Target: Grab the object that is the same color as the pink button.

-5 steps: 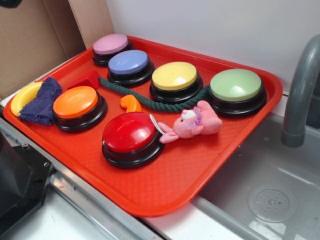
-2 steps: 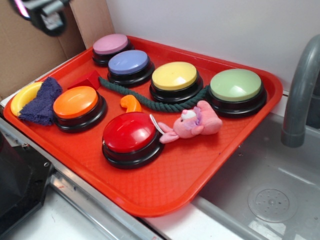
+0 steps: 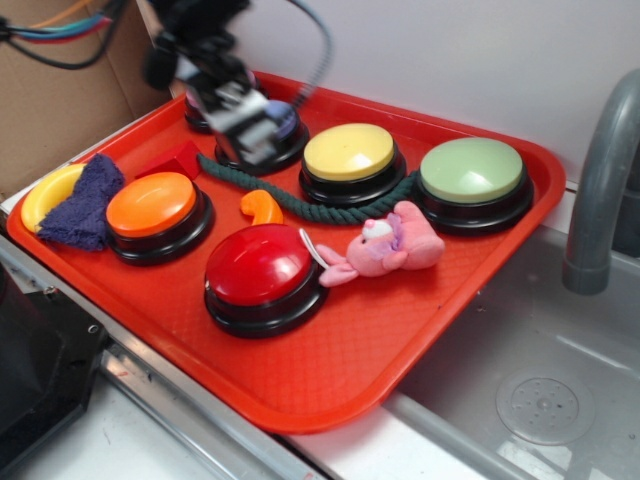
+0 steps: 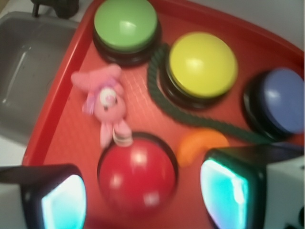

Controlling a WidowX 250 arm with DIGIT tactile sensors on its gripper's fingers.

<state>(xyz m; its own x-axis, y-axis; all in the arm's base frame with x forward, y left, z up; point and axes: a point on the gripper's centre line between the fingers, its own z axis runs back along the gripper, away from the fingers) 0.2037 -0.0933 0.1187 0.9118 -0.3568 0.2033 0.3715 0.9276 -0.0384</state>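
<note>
The pink plush bunny [image 3: 385,245] lies on the red tray [image 3: 330,400], between the red button [image 3: 260,265] and the green button [image 3: 472,170]. In the wrist view the bunny [image 4: 107,100] is ahead and to the left, its ears touching the red button [image 4: 137,174]. My gripper [image 3: 245,125] hangs open and empty over the back-left buttons, well to the left of the bunny. Seen from the wrist, the gripper [image 4: 143,191] has its jaws wide apart, framing the red button. The pink button is almost wholly hidden behind my arm.
Yellow [image 3: 350,152], lavender-blue [image 4: 281,102] and orange [image 3: 152,205] buttons share the tray with a green rope [image 3: 300,200], an orange curved piece [image 3: 262,207], a blue cloth [image 3: 85,200] and a red block [image 3: 178,158]. A sink [image 3: 540,380] and faucet [image 3: 600,200] lie to the right.
My arm has swung in from the top-left corner and down over the back-left buttons, covering the pink button. Nothing on the tray has moved.
</note>
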